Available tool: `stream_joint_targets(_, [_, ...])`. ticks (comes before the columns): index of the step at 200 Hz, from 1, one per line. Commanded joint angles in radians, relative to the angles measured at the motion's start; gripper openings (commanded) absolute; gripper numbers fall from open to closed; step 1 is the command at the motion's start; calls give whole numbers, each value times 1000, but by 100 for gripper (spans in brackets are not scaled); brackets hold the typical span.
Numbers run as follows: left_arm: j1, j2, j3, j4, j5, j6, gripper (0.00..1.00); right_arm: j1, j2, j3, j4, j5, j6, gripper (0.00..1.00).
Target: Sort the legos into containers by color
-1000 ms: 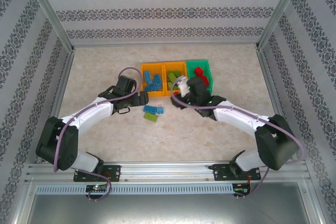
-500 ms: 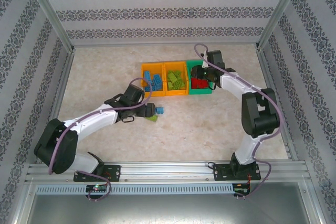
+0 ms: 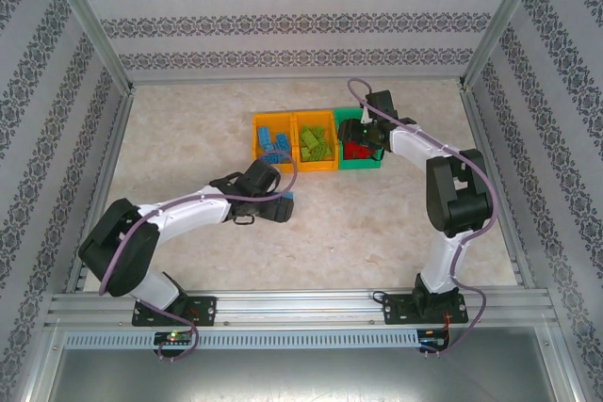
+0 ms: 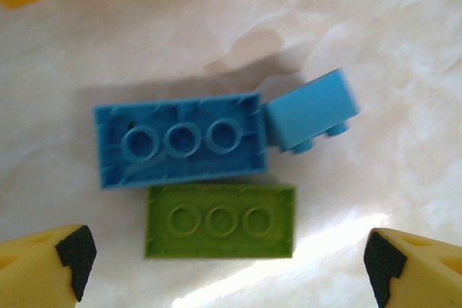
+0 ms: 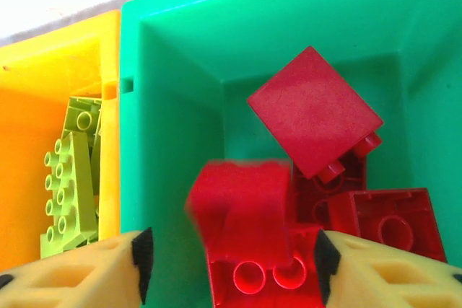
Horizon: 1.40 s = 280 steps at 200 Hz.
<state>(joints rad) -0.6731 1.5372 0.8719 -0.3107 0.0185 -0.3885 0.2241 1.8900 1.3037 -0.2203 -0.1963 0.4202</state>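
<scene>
Arms stretch forward. The left gripper point(image 4: 225, 268) gapes, a lime brick point(image 4: 220, 220) just ahead between its fingers. The right gripper point(image 5: 229, 261) stands spread, green bin point(image 5: 173, 106) walls close around.

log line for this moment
left pincer: open above blue lego, lime lego | right pincer: open over green bin, blurred red lego between jaws

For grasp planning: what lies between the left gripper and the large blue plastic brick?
In the left wrist view, a lime green rectangular plastic brick lies between the left gripper and the large blue brick.
</scene>
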Motion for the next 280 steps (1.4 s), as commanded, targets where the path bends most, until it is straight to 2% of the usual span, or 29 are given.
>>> stream_joint_targets(1, [-30,47,74,-37,-18,-37,95,-8,-73,-25,4,3,13,68])
stream_joint_targets(49, [-58,147,147,-48,-13,-160,91,-2,-120,-59,21,-18,22,69])
stream_joint_targets(120, [-80,255,245,-55,1,-176,87,-6,-146,-90,36,-25,18,72])
stream_joint_targets(207, [-117,279,284,-73,-12,-173,87,-19,-144,-103,40,-47,23,73])
stream_joint_targets(223, [-117,277,267,-81,-51,-186,87,-20,-147,-104,38,-46,20,73])
stream_joint_targets(280, [-59,204,185,-92,-117,-190,88,-28,-154,-110,33,-47,13,73])
